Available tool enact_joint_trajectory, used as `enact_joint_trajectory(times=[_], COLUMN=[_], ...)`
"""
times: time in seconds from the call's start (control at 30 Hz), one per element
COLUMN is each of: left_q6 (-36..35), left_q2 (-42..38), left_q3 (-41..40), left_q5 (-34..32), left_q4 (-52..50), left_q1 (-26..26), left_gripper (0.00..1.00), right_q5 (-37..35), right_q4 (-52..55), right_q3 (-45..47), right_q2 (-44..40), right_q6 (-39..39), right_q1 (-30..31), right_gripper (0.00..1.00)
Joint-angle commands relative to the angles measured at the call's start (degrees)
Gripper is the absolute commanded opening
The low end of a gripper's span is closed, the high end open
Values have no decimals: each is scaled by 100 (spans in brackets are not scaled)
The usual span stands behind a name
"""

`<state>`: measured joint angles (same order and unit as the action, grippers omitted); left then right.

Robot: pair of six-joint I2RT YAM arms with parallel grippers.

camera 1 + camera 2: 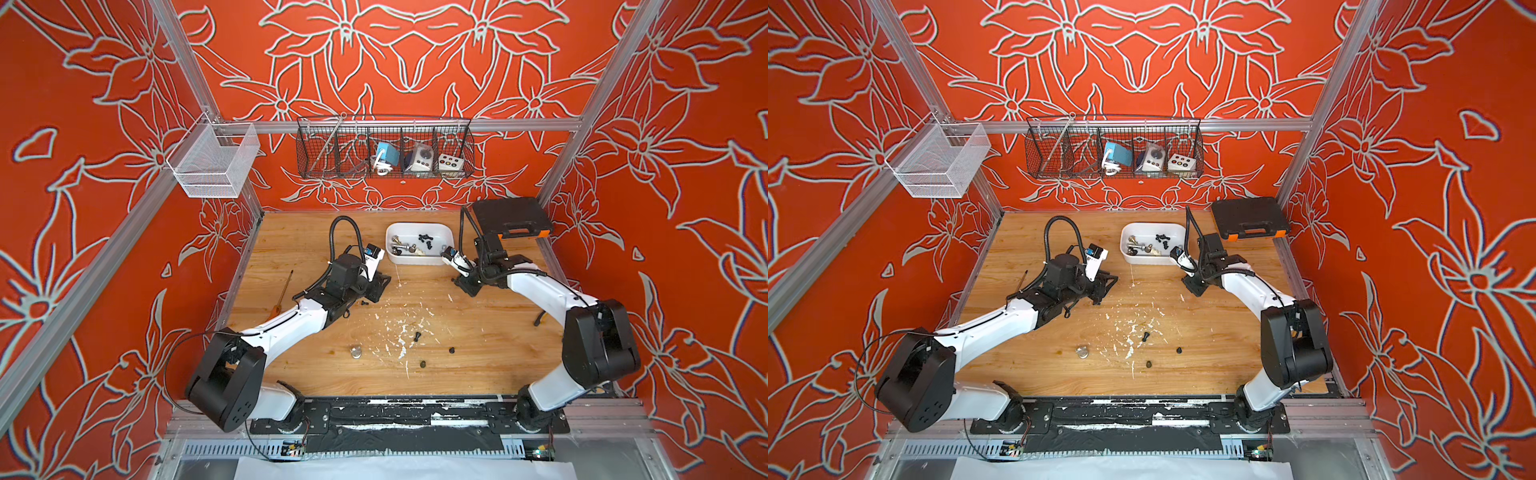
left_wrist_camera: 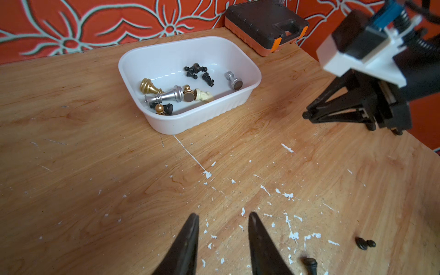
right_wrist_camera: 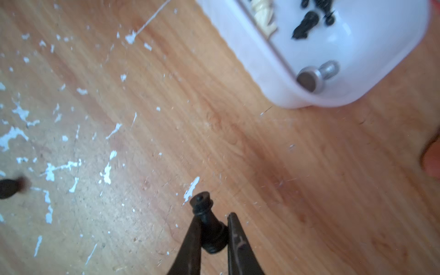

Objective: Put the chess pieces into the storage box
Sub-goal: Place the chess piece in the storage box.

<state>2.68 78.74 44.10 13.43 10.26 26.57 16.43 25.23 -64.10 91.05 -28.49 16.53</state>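
Carrying: the right hand (image 3: 213, 217) has its jaws closed on the base of a small black chess piece (image 3: 202, 202), whose head juts past the tips. It hangs above the bench (image 3: 273, 154), short of the storage box (image 3: 250, 59).
Box: the white tub stands at the back of the bench near the black case (image 2: 264, 26). A dozen or so pieces lie tipped over inside: gold, a long silver piece (image 2: 166, 95), one cream and a cluster of small black ones.
Idle: the left hand (image 2: 223, 215) hangs well above the bench, jaws apart and nothing between them.
Loose pieces: in a top view, a silver one (image 1: 356, 352) and several black ones (image 1: 417, 335) lie on the paint-flecked front half of the bench, well apart from the box.
Doing it well: the grip looks low and off-centre, so a steady carry seems wise. The tips should clear the rim, since a light tub would likely slide if nudged, and the piece is best let go low over the bare floor inside so it does not bounce out.
Hard to see: the right wrist view is smeared and cuts the box off. A dark piece (image 3: 9, 188) at its edge is only a blur, and a pinkish shape at another edge cannot be identified. In both top views the held piece is too small to make out — and the left arm covers part of the bench.
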Motion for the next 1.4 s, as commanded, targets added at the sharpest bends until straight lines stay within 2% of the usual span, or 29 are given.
enact_joint_trajectory(times=[0.0, 0.2, 0.4, 0.8, 1.37], left_q6=[75, 75, 74, 110, 198], left_q2=[-178, -254, -332, -492, -709], left_q3=[-42, -67, -88, -124, -296], left_q5=[39, 13, -5, -77, -114], left_q4=[-3, -42, -86, -165, -226], left_q1=[-38, -38, -38, -38, -38], left_gripper=[36, 35, 36, 36, 37], right_q5=[18, -190, -976, -1902, -1821], right_q4=[-395, -747, -968, -1037, -1081], right_q3=[-541, -1268, -1866, -2827, -3450], right_q2=[283, 943, 1595, 2752, 3362], right_q6=[264, 623, 1083, 1518, 1880], right_q1=[46, 39, 43, 87, 109], right_gripper=[15, 15, 15, 15, 17])
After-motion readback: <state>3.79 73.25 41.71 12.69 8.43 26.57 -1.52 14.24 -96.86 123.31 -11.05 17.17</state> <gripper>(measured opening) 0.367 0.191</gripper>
